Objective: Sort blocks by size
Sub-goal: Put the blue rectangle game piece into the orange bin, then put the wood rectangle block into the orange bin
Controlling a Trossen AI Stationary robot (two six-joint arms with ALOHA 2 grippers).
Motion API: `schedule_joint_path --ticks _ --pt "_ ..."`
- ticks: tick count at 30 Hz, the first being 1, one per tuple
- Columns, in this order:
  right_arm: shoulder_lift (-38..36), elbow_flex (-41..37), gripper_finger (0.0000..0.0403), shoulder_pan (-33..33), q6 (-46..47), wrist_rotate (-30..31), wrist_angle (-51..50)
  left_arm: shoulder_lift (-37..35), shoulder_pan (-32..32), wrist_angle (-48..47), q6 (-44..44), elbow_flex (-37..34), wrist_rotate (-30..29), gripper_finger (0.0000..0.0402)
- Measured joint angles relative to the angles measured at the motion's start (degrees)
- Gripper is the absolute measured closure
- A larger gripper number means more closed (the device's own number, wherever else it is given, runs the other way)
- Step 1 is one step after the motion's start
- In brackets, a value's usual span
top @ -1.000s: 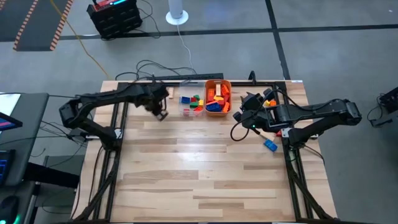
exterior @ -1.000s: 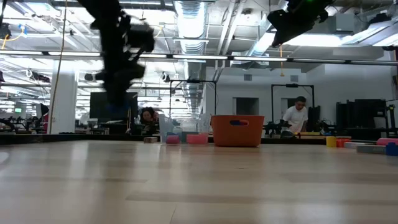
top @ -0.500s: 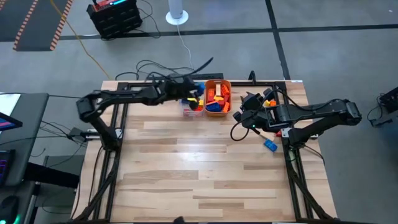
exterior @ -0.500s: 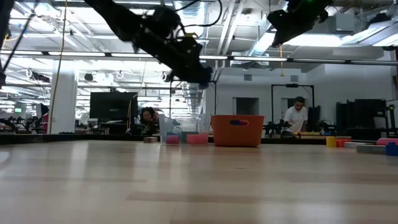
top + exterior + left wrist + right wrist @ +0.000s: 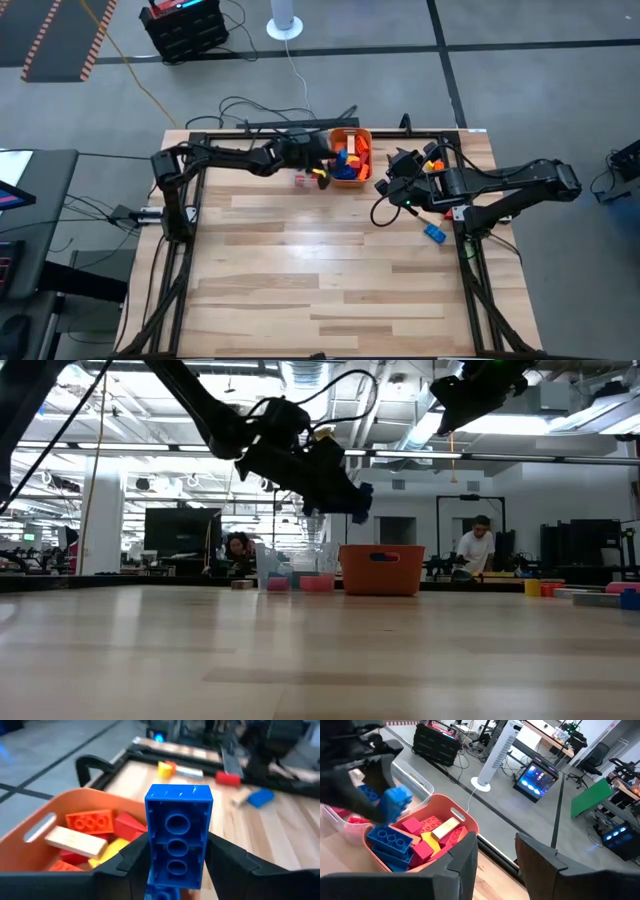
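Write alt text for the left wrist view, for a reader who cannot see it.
A blue block stands upright between the left gripper's dark fingers, above the orange tub holding red, orange, yellow and wooden blocks. Beyond, more blocks lie loose on the wooden table.

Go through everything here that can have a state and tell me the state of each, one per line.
Left gripper: above the orange tub, long blue studded block between its fingers.
Long blue studded block: held upright, off the table.
Orange plastic tub: upright, holding blocks.
Clear plastic tub: upright, some blocks inside.
Right gripper: open, empty, right of the orange tub.
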Motion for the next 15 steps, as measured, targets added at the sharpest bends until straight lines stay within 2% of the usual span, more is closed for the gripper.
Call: schedule_joint_path --ticks 8,11,15 --pt "0.0 -0.01 0.024 0.0 0.0 0.0 0.07 0.0 -1.98 -10.17 4.57 5.72 -0.07 0.0201" --pt "0.0 0.0 0.024 0.0 0.0 0.0 0.03 -1.14 -2.02 -20.46 8.64 9.36 -0.73 0.0197" --pt "0.0 0.0 0.024 0.15 0.03 0.0 -0.62 -3.77 -0.65 -33.81 13.24 11.67 -8.39 0.0197"
